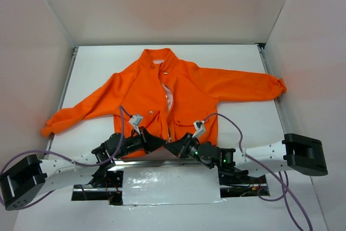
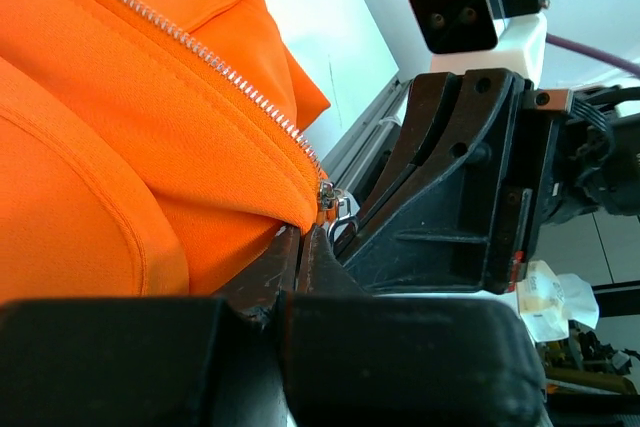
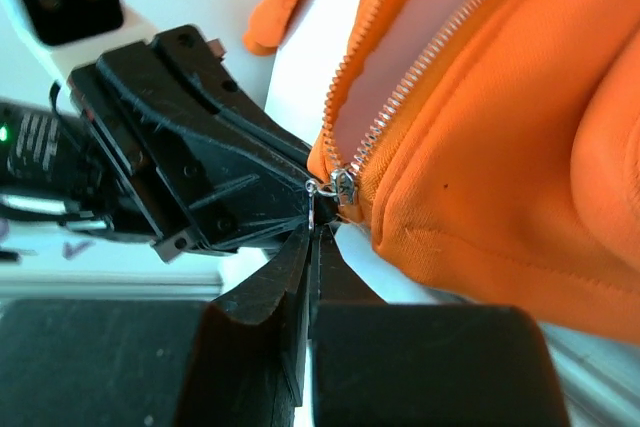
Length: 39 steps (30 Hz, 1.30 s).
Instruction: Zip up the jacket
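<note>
The orange jacket (image 1: 184, 96) lies flat with its collar far and its hem toward the arms. Its zipper (image 3: 395, 97) is open, and the two tooth rows spread apart upward from the slider (image 3: 345, 187) at the hem. My right gripper (image 3: 312, 232) is shut on the slider's thin metal pull (image 3: 312, 202). My left gripper (image 2: 305, 235) is shut at the hem corner (image 2: 290, 209) just beside the slider (image 2: 325, 197), pinching the fabric edge. In the top view the left gripper (image 1: 157, 143) and right gripper (image 1: 173, 145) meet tip to tip at the hem's middle.
White walls enclose the table on three sides, with metal rails along its left (image 1: 67, 79) and right (image 1: 270, 79) edges. The sleeves reach out to the left (image 1: 70, 114) and right (image 1: 248, 87). A pale sheet (image 1: 167, 187) lies between the arm bases, with purple cables (image 1: 230, 125) looping above.
</note>
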Motion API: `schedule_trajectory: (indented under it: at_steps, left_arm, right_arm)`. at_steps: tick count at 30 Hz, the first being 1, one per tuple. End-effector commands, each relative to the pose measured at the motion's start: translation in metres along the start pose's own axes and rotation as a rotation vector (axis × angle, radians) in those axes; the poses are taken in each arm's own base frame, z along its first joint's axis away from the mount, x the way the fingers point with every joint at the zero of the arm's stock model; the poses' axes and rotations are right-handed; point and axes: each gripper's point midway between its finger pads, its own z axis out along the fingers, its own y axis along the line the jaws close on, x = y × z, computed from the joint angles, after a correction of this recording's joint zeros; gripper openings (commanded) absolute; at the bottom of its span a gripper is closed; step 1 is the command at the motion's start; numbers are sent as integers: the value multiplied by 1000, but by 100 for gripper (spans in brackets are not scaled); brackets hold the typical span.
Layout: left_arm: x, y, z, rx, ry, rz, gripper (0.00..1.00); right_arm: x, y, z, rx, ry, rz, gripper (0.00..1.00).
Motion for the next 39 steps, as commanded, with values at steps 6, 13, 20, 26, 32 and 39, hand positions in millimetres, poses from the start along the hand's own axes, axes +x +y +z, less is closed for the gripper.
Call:
schedule_trajectory:
  at_steps: [6, 13, 20, 26, 32, 39]
  left_arm:
    - [-7, -18, -3, 91, -24, 81, 0]
    - [-2, -14, -5, 93, -15, 103, 0]
    - [3, -15, -6, 114, -3, 107, 0]
    - [7, -14, -8, 123, 10, 107, 0]
    - [14, -7, -9, 110, 27, 109, 0]
    - [20, 1, -9, 76, 42, 104, 0]
  right_arm:
    - [-3, 21, 3, 185, 60, 257, 0]
    - [-15, 18, -13, 447, 47, 469, 0]
    - [-27, 14, -12, 527, 0, 759, 0]
    - [-32, 8, -1, 495, 30, 915, 0]
    - [-36, 24, 9, 440, 72, 1043, 0]
    - [-49, 37, 6, 442, 49, 1156, 0]
